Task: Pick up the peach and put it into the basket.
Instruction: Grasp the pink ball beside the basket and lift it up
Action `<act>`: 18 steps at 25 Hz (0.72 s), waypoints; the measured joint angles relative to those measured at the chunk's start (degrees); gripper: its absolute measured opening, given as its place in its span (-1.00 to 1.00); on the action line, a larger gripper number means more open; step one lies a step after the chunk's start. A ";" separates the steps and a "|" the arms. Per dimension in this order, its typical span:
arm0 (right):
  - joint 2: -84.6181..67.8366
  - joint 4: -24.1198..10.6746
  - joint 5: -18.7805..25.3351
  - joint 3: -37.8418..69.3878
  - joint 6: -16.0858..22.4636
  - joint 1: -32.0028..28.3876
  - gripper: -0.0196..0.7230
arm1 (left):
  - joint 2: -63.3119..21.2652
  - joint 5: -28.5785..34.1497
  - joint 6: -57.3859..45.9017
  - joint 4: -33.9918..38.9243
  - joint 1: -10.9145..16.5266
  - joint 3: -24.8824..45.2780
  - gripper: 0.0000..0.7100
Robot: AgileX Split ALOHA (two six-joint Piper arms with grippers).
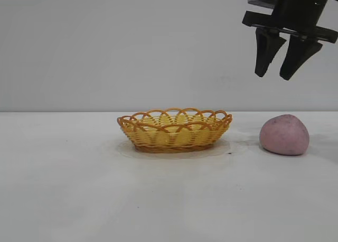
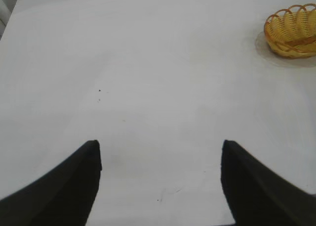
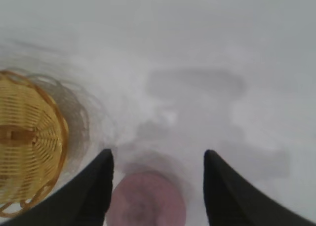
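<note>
The dull pink peach [image 1: 284, 135] rests on the white table to the right of the yellow-orange wicker basket [image 1: 175, 129]. My right gripper [image 1: 274, 74] hangs open well above the peach, fingers pointing down and holding nothing. In the right wrist view the peach [image 3: 146, 199] lies on the table below, between the open fingers of my right gripper [image 3: 158, 157], and the basket [image 3: 27, 142] is off to the side. My left gripper [image 2: 160, 147] is open over bare table, with the basket [image 2: 294, 29] far off; this gripper does not show in the exterior view.
The white table [image 1: 68, 189] spreads wide to the left of the basket and in front of it. A plain pale wall stands behind. A faint round mark rings the basket's base.
</note>
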 joint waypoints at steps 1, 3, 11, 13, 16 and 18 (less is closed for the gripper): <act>0.00 0.00 0.61 0.00 0.28 0.00 0.02 | 0.00 0.00 0.00 0.00 0.00 0.00 0.40; 0.11 0.00 2.25 0.00 0.95 0.00 0.02 | 0.00 0.00 0.00 0.00 0.00 0.00 0.40; 3.57 -0.94 5.14 0.00 1.77 1.48 0.02 | 0.00 0.00 0.00 0.00 2.64 0.00 0.40; 5.04 -1.09 5.66 -0.09 1.90 1.59 0.02 | 0.00 0.00 0.00 0.00 2.91 0.00 0.40; 7.13 -2.50 5.66 -0.09 2.75 1.59 0.02 | 0.00 0.00 0.00 0.00 2.87 0.00 0.40; 8.23 -3.06 5.45 -0.09 2.84 1.59 0.02 | 0.00 0.00 0.00 0.00 2.87 0.00 0.40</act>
